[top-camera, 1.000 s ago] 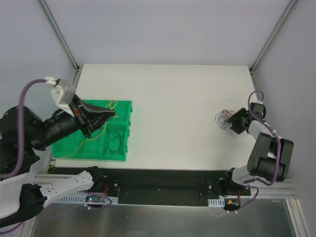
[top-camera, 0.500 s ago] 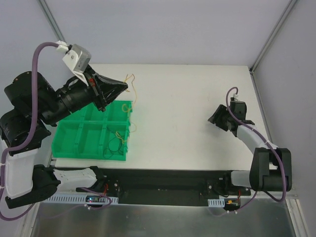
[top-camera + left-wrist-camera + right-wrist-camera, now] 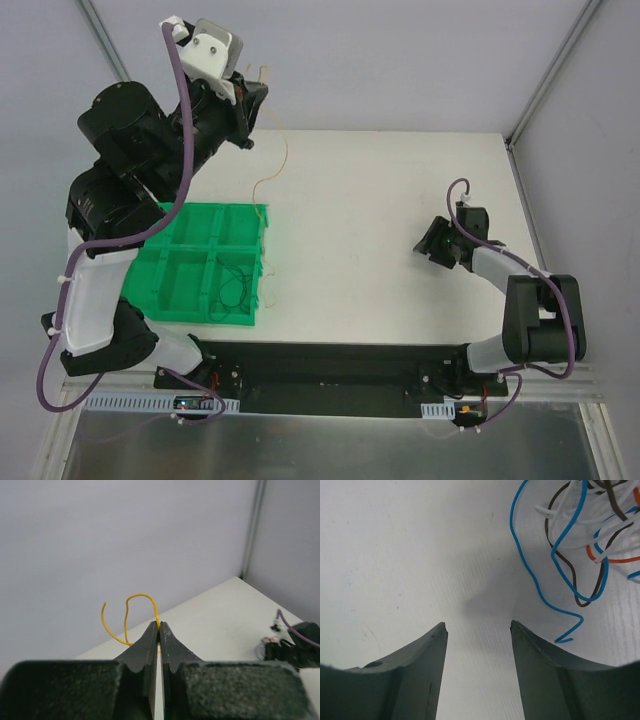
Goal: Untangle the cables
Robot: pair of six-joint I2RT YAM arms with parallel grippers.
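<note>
Table: a matt white table (image 3: 360, 200), faintly grained up close, with a few small scuffs.
Room: plain pale grey walls (image 3: 350, 60) on three sides; slanted bare metal frame posts (image 3: 555, 70) stand at the far corners.
Bin: a green bin (image 3: 170, 280) of glossy plastic, split into compartments, sits at 8 o'clock on the table, by the near edge.
Left arm: it stands tall and folded over the bin, a purple hose (image 3: 180, 110) looping along it; the left gripper (image 3: 255, 95) hangs high at 11 o'clock, out beyond the table's far edge.
Left jaws: pressed together, pinching a yellow wire (image 3: 142, 597) at the very tips of the left gripper (image 3: 160, 630).
Yellow wire: hair-thin and springy; above the tips it curls into a loop with a free end, and below it the yellow wire (image 3: 283, 150) trails down in a loose curve to the bin's far right corner.
Dark wire: a thin dark wire (image 3: 235, 285) lies coiled in the bin's near right compartment.
Right arm: stretched low along the table, the right gripper (image 3: 430, 243) at 3 o'clock.
Right jaws: apart, with nothing between them; the right gripper (image 3: 477, 625) shows only bare table in the gap.
Cables: the cables (image 3: 585, 525) lie on the table at 1 o'clock from the right jaws, just beside them and not touching: blue, white, brown and orange strands, kinked and crossing one another.
</note>
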